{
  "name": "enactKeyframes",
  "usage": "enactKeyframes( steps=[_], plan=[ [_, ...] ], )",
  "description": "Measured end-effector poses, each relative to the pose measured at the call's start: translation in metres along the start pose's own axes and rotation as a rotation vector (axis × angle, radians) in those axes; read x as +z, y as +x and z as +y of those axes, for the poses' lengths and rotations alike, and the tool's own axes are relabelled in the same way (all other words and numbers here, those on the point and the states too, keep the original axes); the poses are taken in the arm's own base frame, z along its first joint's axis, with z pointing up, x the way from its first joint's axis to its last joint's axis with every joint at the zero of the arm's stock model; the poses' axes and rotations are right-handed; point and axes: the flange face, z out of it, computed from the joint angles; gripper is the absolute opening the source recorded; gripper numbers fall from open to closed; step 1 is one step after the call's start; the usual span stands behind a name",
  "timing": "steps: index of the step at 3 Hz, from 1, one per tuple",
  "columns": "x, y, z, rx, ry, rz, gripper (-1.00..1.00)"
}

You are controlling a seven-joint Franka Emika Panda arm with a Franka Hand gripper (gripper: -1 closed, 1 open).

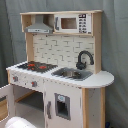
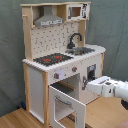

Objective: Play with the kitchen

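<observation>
The kitchen (image 1: 65, 50) is a tall white and light-wood toy, seen in both exterior views. It has a black-red hob (image 2: 52, 59), a grey sink (image 2: 84, 50), a black tap (image 2: 75, 39), a hood (image 2: 49, 18) and a microwave (image 2: 75, 11). Its oven door (image 2: 64, 104) hangs open, swung out toward the front. In the second exterior view my white arm (image 2: 110, 88) reaches in from the right. My gripper (image 2: 86, 83) is at the kitchen's front, just right of the oven opening and below the knobs (image 2: 57, 75).
A grey curtain (image 2: 10, 50) hangs behind the kitchen. A wooden floor (image 2: 20, 119) lies under it. A narrow cupboard door with a dark handle (image 1: 62, 106) sits below the sink. A white rounded shape (image 1: 17, 122) shows at the first exterior view's bottom left.
</observation>
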Motion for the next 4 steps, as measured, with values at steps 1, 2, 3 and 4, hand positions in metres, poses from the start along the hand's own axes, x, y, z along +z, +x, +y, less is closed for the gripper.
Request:
enactKeyframes(
  steps=[1, 2, 3, 4],
  plan=[
    [-0.013, 0.013, 0.012, 0.048, -0.044, 0.017, 1.0],
    [-0.022, 0.023, 0.021, 0.108, -0.079, 0.033, 1.0],
    [-0.029, 0.036, 0.029, 0.172, -0.111, 0.061, 1.0],
    [-0.035, 0.055, 0.036, 0.232, -0.136, 0.091, 1.0]
  ],
)
